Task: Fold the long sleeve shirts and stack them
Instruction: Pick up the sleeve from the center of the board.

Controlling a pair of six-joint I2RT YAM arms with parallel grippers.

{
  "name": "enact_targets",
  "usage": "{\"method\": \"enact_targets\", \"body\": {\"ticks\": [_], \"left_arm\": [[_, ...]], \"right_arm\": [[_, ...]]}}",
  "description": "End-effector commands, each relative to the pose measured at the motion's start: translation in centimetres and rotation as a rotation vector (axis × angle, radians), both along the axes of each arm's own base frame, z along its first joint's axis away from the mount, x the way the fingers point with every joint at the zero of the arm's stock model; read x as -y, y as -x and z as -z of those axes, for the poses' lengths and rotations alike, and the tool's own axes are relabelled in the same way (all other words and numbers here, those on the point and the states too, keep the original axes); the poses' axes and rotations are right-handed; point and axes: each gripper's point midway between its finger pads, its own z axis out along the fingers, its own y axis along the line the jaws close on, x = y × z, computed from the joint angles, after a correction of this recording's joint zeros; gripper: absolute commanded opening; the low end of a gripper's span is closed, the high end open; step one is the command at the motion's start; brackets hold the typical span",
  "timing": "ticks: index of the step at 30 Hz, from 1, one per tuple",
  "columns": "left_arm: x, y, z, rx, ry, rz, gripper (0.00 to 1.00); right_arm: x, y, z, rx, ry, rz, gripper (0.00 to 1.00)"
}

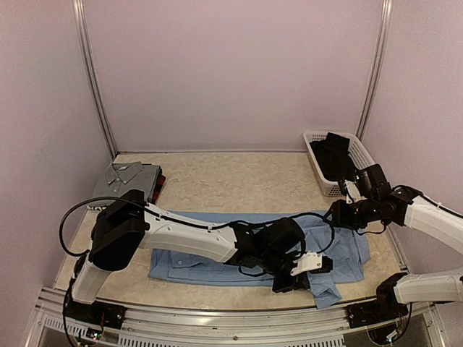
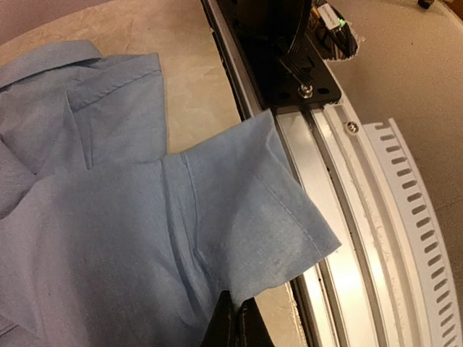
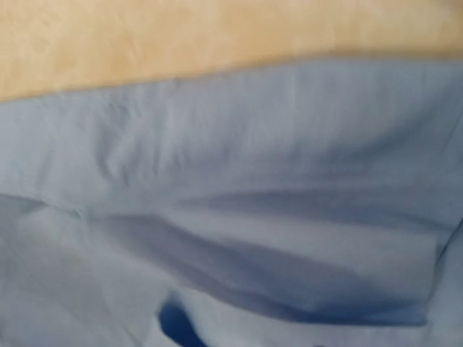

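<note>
A large light blue shirt lies spread across the front of the table. My left gripper reaches over it to its near right corner. In the left wrist view that gripper is shut on the edge of the blue shirt, beside a sleeve cuff that hangs over the table's edge. My right gripper is low at the shirt's far right edge. The right wrist view shows blue cloth and a strip of bare table top, with no fingers visible. A folded grey shirt lies at the back left with red-and-black cloth beside it.
A white mesh basket holding dark cloth stands at the back right. The metal rail of the table's near edge runs just beside the held cuff, with the black mount plate of an arm base on it. Walls close in the table on three sides.
</note>
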Motion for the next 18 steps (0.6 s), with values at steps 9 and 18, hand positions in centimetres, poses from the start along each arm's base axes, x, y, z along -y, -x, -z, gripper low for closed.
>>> {"method": "enact_targets", "body": {"ticks": [9,18], "left_arm": [[-2.3,3.0,-16.8,-0.118,0.302,0.037,0.00],[-3.9,6.3,-24.4,-0.144,0.399,0.047,0.00]], "right_arm": [[1.7,-3.2,-4.8,0.123,0.068,0.030,0.46],[1.7,-4.6,-4.0,0.113,0.073,0.019,0.46]]}}
